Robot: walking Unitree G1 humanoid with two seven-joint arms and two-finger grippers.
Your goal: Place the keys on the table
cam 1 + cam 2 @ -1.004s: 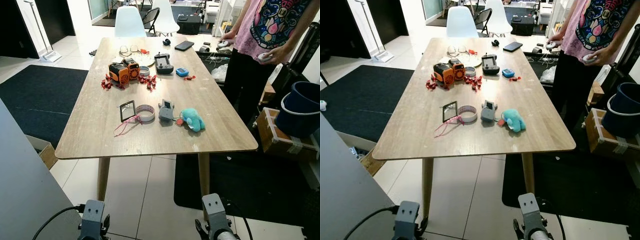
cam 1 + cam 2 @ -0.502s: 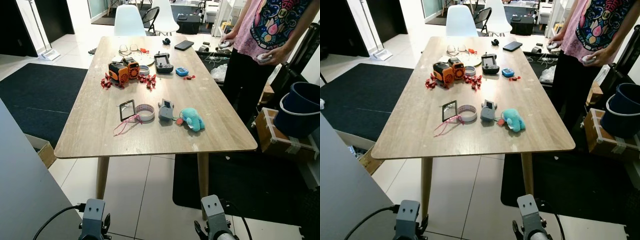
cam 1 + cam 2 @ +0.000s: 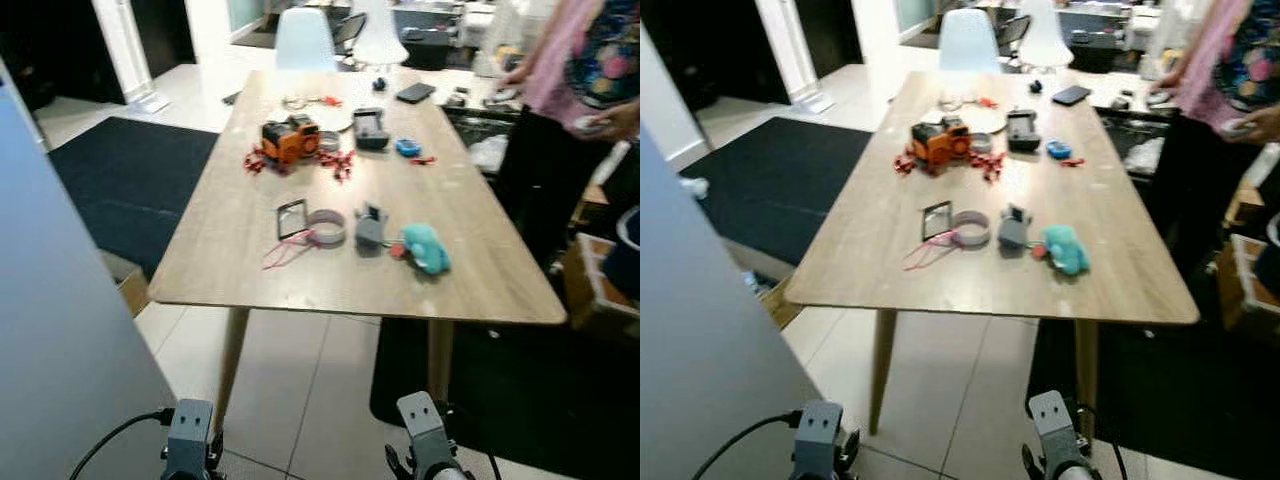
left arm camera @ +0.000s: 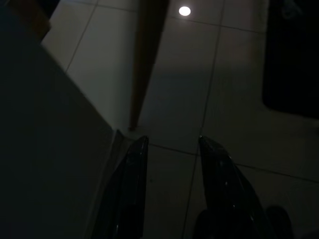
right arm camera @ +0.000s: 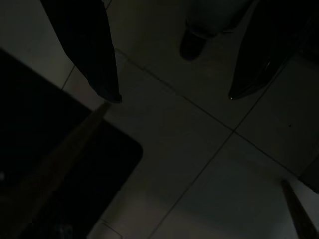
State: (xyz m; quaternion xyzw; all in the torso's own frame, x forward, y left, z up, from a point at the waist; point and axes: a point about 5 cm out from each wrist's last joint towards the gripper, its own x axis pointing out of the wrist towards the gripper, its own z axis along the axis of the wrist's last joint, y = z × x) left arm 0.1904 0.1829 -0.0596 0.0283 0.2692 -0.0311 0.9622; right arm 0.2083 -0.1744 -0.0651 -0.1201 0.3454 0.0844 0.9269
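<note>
The bench (image 3: 220, 240) stands ahead on the floor, with rugs (image 3: 130, 170) to its left and right. Near its front edge lie, left to right, a small frame (image 3: 291, 217), a tape roll (image 3: 327, 227), what may be the keys (image 3: 370, 226), and a plush toy (image 3: 427, 248). A toy cluster (image 3: 291, 139) sits behind them. A person (image 3: 585, 90) stands at the bench's right side.

Camera swung left and blurred: table (image 3: 240, 270) now sits further right in frame. Objects haven't moved.
</note>
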